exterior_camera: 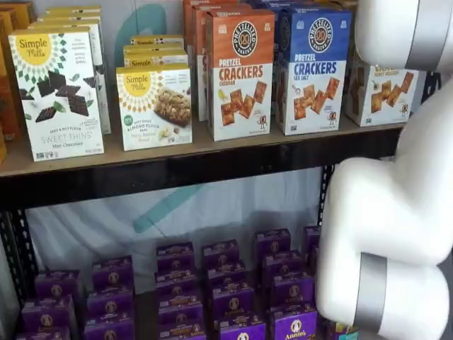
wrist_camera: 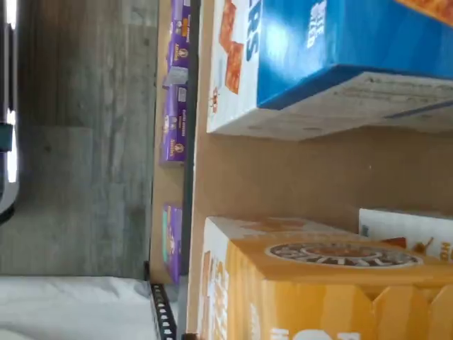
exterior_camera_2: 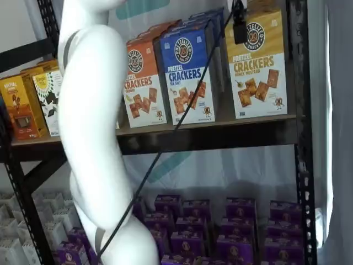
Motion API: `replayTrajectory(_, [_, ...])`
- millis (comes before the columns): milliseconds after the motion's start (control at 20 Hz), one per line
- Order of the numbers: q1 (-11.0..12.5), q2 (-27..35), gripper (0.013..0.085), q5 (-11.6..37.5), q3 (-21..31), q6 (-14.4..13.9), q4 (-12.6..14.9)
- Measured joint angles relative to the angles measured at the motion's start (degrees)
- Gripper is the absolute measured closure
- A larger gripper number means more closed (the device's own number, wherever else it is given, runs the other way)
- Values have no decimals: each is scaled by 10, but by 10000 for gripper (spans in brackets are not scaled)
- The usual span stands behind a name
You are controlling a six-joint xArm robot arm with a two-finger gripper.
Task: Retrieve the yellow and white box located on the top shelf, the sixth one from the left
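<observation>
While the yellow and white box (exterior_camera_2: 257,66) stands untouched at the right end of the top shelf (exterior_camera_2: 209,135), beside the blue box (exterior_camera_2: 186,74), the approach is under way and the gripper, spread wide, must next straddle it.

A mock shop aisle, set up like a lab: black perforated metal uprights (exterior_camera_2: 300,138) carry the top shelf (exterior_camera: 191,159), stocked in neat rows with cracker boxes (exterior_camera: 239,74) facing front. Below stand ranks of purple boxes (exterior_camera: 226,297). A white robot arm (exterior_camera_2: 91,138) and its black cable (exterior_camera_2: 182,118) stand before the shelves.
</observation>
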State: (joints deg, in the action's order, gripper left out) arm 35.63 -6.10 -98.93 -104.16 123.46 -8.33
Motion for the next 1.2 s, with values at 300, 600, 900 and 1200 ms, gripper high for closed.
replayTrajectory(300, [1, 5, 130, -4, -6, 0, 0])
replayTrajectory(600, [4, 5, 210, -5, -8, 2, -3])
replayTrajectory(900, [8, 5, 250, -10, -12, 4, -10])
replayTrajectory(1200, [10, 5, 290, -14, -15, 5, -10])
